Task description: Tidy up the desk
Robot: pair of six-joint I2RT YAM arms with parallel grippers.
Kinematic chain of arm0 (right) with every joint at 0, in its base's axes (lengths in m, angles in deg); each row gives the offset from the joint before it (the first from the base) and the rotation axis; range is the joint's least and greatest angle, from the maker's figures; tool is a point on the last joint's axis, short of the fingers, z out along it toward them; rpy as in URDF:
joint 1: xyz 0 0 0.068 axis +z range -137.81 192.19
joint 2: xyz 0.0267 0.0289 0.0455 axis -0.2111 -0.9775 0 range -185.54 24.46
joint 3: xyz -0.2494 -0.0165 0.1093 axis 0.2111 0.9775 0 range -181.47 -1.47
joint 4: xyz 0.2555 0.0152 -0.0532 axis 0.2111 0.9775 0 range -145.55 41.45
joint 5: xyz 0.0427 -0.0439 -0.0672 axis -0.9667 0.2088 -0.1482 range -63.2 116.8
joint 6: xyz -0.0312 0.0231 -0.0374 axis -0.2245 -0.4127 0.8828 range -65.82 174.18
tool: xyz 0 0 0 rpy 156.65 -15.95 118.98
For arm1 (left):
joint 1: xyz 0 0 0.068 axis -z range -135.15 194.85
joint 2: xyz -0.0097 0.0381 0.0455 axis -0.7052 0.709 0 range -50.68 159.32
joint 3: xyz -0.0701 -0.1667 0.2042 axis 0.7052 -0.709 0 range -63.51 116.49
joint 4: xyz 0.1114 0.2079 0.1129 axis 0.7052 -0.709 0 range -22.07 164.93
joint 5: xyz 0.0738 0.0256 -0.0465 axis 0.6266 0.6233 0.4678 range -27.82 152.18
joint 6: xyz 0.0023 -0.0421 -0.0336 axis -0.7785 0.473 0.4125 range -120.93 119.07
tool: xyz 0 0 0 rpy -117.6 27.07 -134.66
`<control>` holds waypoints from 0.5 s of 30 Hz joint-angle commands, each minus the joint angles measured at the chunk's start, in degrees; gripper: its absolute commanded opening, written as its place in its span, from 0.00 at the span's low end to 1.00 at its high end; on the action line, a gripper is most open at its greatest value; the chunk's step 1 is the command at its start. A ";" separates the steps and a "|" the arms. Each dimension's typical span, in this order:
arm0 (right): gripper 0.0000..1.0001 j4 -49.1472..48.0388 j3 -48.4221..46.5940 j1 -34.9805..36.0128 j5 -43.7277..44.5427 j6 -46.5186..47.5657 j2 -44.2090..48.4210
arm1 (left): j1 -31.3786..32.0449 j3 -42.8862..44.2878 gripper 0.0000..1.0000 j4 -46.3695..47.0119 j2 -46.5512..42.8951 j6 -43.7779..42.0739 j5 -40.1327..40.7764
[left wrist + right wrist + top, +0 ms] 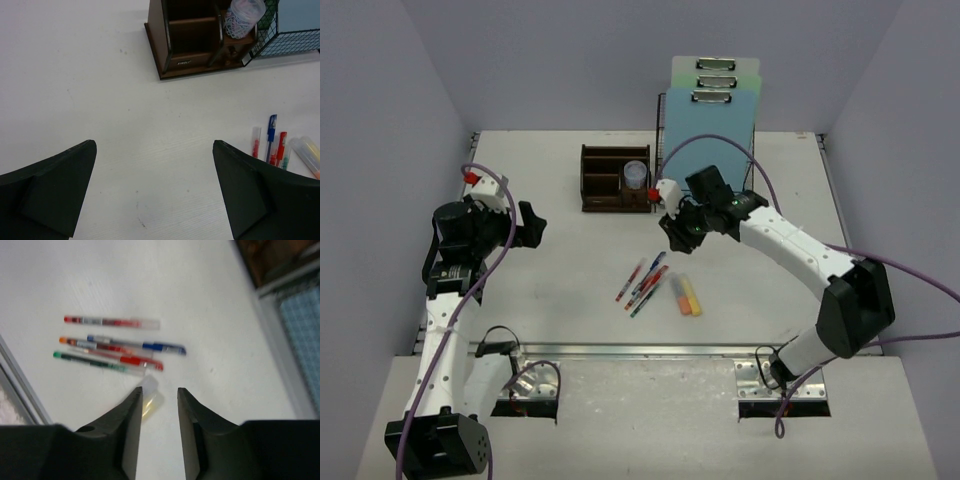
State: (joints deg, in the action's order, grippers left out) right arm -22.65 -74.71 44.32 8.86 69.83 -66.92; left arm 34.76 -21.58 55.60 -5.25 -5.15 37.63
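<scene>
Left end effector (pixel 154 145) gapes wide, empty, above the bench (pixel 75 75); right end effector (pixel 159 390) (barely parted, holding nothing) hovers, pens (pixel 115 347) just beyond its tips.

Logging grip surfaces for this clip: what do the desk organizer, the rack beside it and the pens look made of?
Organizer: dark-brown wood or veneer, smooth satin panels. Rack: thin black wire grid, probably coated metal. Pens: clear glossy plastic barrels, coloured ink showing through.
</scene>
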 commanded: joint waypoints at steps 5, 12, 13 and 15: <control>0.35 0.81 18.88 0.12 16.70 -17.41 5.70 | 0.33 0.78 1.00 2.97 -0.35 1.23 1.52; 0.33 -3.96 23.93 0.03 17.85 -19.24 4.46 | 0.33 0.70 1.00 2.28 -0.96 0.87 2.22; 0.33 -4.55 24.14 0.03 17.85 -19.56 4.25 | 0.33 0.64 1.00 2.28 -0.96 0.82 2.33; 0.37 -5.28 24.19 0.03 17.66 -20.20 3.82 | 0.26 0.58 1.00 2.22 -0.95 0.67 2.49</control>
State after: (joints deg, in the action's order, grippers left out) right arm -23.04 -50.54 44.26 24.96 52.83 -62.56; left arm 34.76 -21.58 55.84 -5.28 -4.92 39.53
